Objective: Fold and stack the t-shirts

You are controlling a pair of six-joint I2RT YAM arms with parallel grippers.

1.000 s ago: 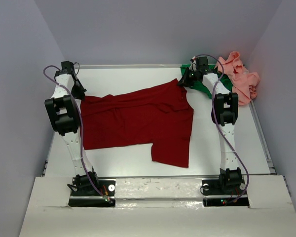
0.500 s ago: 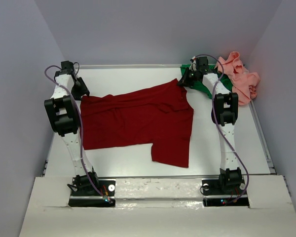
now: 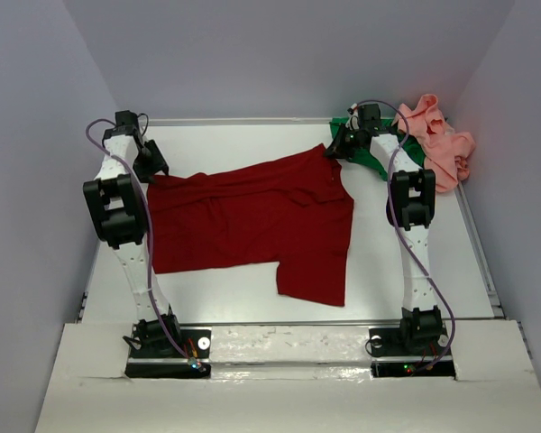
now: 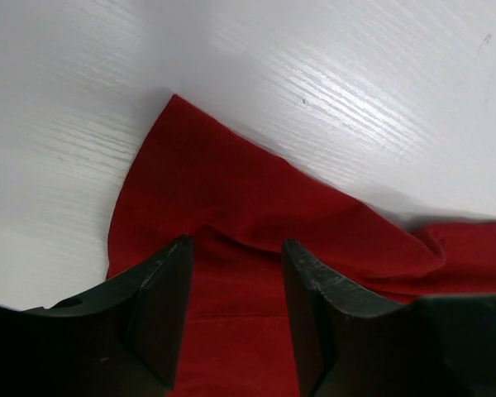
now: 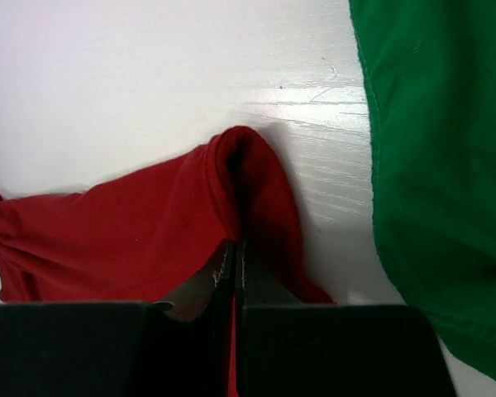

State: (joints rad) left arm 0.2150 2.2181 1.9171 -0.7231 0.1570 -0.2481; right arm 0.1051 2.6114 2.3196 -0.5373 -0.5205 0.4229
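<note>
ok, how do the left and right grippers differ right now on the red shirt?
The left gripper is open, jaws apart, with the dark red t-shirt showing fairly flat between them. The right gripper is shut on a bunched ridge of that shirt. The left gripper sits at the shirt's far left corner, the right gripper at its far right corner, close beside the green t-shirt. Both are at the shirt's far edge.

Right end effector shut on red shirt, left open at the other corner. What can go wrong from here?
The left end effector is open over a narrow corner of the dark red t-shirt; closing may catch too little cloth.
The right end effector pinches only a small fold, which might slip on lifting.
The green t-shirt lies close beside that grip and could be dragged.
</note>
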